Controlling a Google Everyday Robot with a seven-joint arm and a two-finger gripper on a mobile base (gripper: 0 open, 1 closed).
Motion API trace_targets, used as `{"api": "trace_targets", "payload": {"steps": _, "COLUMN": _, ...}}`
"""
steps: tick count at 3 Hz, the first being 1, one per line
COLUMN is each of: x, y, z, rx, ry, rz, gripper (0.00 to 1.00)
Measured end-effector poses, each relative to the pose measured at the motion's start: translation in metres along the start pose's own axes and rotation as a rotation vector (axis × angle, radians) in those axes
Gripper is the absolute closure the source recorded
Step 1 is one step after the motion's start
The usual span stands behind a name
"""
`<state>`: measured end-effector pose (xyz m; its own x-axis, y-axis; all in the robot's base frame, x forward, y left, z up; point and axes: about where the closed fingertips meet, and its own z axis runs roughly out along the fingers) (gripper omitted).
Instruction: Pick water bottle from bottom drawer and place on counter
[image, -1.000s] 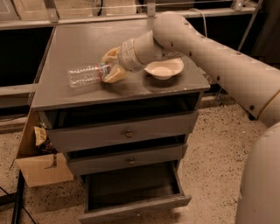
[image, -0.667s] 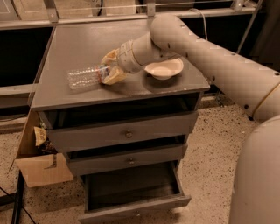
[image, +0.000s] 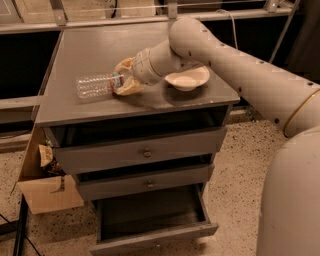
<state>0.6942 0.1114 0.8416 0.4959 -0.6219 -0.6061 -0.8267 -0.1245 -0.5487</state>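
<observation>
The water bottle lies on its side on the counter, left of centre, with its neck pointing right. My gripper sits at the neck end, its pale yellow fingers above and below the bottle's shoulder, starting to open. The arm reaches in from the right across the counter. Low down, the bottom drawer is pulled out, and its dark inside shows nothing.
A shallow cream bowl stands on the counter just right of my gripper, under the arm. The two upper drawers are slightly ajar. A cardboard box sits on the floor at the cabinet's left.
The arm's upper link has shifted a little to the left. The bottle and my gripper stay in about the same place on the counter.
</observation>
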Motion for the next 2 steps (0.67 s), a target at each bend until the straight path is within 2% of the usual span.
{"api": "trace_targets", "payload": {"steps": 2, "x": 0.0000, "y": 0.0000, "z": 0.0001, "rx": 0.000, "ry": 0.000, "rz": 0.000, "gripper": 0.34}}
